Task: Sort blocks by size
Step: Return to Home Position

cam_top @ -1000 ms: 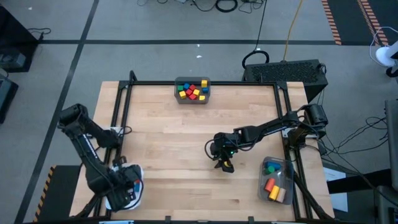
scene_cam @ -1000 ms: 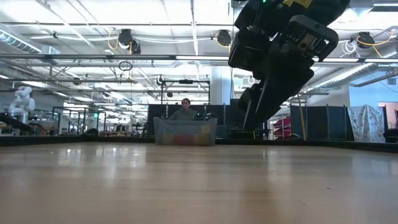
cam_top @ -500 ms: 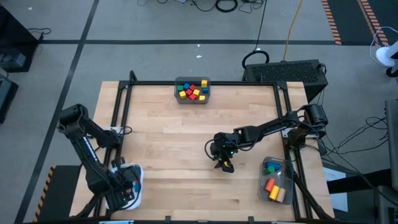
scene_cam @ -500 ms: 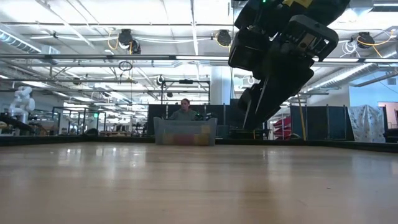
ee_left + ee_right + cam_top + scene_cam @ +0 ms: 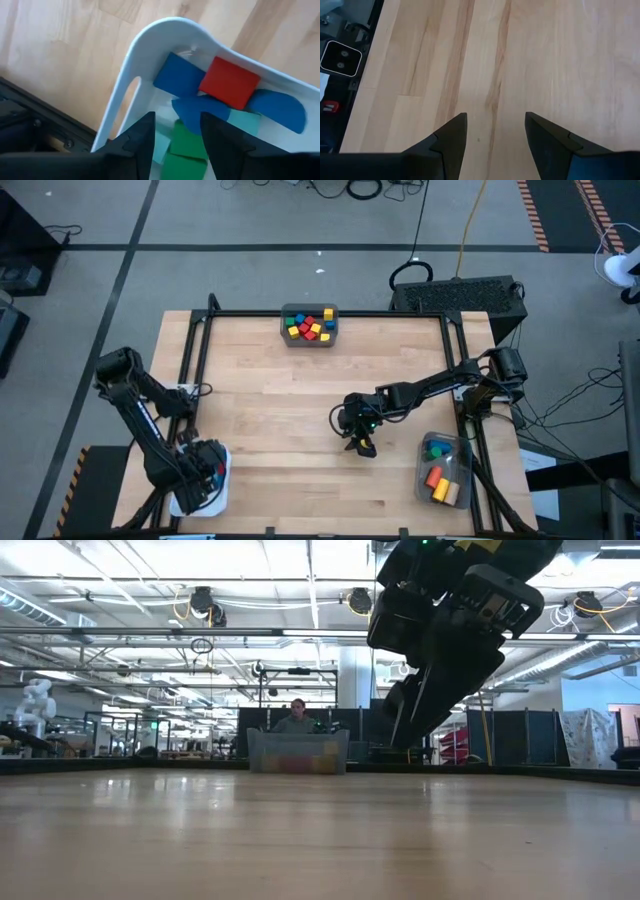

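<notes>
Left gripper (image 5: 176, 125) parted, hovering; white bin (image 5: 125, 85) with blocks (image 5: 229, 82) directly beneath it. Right gripper (image 5: 496, 120) parted, hanging above table (image 5: 470, 50).

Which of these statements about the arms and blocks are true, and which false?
1. The left gripper hangs over the white bin, fingers open and empty. True.
2. The right gripper holds a block. False: its fingers are open, with only bare table beneath.
3. The grey bin at the table's far edge holds red, yellow and blue blocks. True.
4. Blocks lie loose on the table. False: every block in view sits inside a bin.
</notes>
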Controlling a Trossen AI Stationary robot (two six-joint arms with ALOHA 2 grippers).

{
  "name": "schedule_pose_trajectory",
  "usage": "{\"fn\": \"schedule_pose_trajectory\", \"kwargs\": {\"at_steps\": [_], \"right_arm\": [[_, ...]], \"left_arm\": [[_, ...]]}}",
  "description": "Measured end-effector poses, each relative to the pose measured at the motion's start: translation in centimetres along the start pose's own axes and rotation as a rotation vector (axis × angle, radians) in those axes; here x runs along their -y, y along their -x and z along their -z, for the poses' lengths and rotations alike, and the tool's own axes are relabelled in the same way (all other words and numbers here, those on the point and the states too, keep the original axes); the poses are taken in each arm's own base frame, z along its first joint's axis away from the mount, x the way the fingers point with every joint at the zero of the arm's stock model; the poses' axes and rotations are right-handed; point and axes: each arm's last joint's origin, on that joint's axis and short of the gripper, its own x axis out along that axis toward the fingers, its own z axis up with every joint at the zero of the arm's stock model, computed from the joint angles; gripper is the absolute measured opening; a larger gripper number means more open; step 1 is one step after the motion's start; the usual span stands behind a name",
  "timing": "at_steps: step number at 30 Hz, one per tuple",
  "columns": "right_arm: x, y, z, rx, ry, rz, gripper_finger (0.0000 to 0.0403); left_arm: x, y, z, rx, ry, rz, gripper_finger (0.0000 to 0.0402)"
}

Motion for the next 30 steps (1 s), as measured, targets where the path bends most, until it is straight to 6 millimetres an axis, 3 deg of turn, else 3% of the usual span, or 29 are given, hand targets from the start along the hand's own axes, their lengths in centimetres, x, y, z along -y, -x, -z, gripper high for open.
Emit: {"fn": "schedule_pose_trajectory", "kwargs": {"at_steps": [5, 12, 17, 22, 30], "right_arm": [[0.1, 0.1, 0.0, 0.002, -0.047, 0.042, 0.0187], [-0.3, 2.2, -0.2, 0.041, -0.078, 0.2, 0.0187], [-2.3, 4.8, -0.1, 0.079, -0.046, 0.298, 0.0178], [-4.6, 7.1, 0.6, 0.095, -0.019, 0.363, 0.0143], [-7.7, 8.8, 1.5, 0.171, 0.047, 0.427, 0.0075]], "left_arm": [[-0.1, 0.1, -0.3, -0.005, 0.009, -0.008, 0.016], [0.1, 2.6, -1.9, -0.019, -0.008, -0.008, 0.0152], [-0.2, 3.9, -3.3, 0.108, -0.07, -0.051, 0.014], [-0.8, 4.2, -4.6, 0.254, -0.081, -0.129, 0.0139], [-1.5, 4.1, -6.1, 0.379, -0.042, -0.207, 0.0138]]}}
